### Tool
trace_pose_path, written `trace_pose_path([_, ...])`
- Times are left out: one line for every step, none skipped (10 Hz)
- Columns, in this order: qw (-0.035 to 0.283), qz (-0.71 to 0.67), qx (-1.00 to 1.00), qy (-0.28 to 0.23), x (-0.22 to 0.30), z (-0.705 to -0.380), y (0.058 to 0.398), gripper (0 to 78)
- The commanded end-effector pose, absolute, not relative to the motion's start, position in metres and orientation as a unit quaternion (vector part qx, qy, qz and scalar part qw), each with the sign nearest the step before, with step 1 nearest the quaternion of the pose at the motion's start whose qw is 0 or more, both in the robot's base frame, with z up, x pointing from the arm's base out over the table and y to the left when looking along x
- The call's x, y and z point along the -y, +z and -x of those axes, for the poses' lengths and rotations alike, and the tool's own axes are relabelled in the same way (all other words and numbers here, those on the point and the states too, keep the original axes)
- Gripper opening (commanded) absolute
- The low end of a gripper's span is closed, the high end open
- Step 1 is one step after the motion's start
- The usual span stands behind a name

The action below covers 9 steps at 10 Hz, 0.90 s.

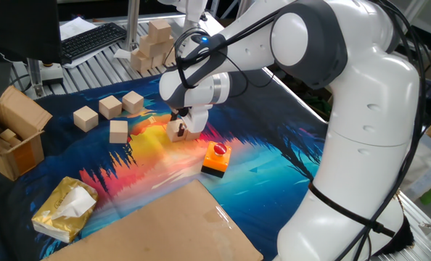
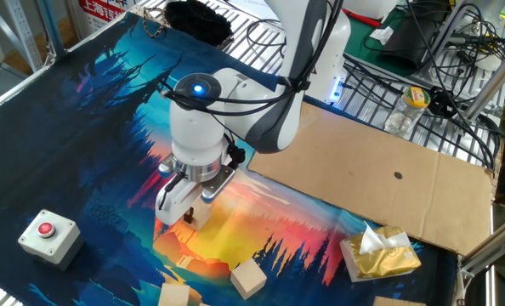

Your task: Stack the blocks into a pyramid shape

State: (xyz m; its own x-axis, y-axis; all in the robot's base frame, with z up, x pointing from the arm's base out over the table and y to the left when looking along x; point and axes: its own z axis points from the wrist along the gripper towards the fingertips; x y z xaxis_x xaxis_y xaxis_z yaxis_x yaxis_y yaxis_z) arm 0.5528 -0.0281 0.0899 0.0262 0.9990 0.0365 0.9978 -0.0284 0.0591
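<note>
A pale wooden block (image 1: 176, 130) is held between the narrow-set fingers of the gripper (image 1: 179, 128), low over the mat. The other loose blocks (image 1: 109, 116) lie well apart beyond it. Each is judged light, rigid and best pinched across opposite flat faces.

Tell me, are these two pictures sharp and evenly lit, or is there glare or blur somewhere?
In one fixed view, the pale wooden cubes look crisp, while the flat brown cardboard sheet carries a pale sheen near its right edge. In the other fixed view, a small blue light glows brightly on the white robot arm, and the gripper partly hides its block; lighting looks even, shadows soft.
</note>
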Motion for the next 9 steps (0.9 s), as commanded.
trace_pose_path([0.009,-0.72,-0.693,0.034,0.0302,-0.5546,0.0898,1.1])
trace_pose_path([0.009,-0.719,-0.694,0.034,0.0303,-0.5543,0.0889,1.1])
trace_pose_path([0.008,-0.719,-0.695,0.032,0.0302,-0.5537,0.0863,1.1])
trace_pose_path([0.007,-0.718,-0.695,0.032,0.0302,-0.5536,0.0861,1.1])
trace_pose_path([0.006,-0.717,-0.696,0.03,0.0303,-0.5536,0.086,1.1])
trace_pose_path([0.005,-0.716,-0.697,0.029,0.0303,-0.5536,0.086,1.1])
trace_pose_path([0.004,-0.714,-0.699,0.027,0.0303,-0.5536,0.0861,1.1])
trace_pose_path([0.002,-0.713,-0.701,0.026,0.0303,-0.5536,0.0861,77.5])
trace_pose_path([0.002,-0.713,-0.701,0.026,0.0303,-0.5536,0.0861,77.5])
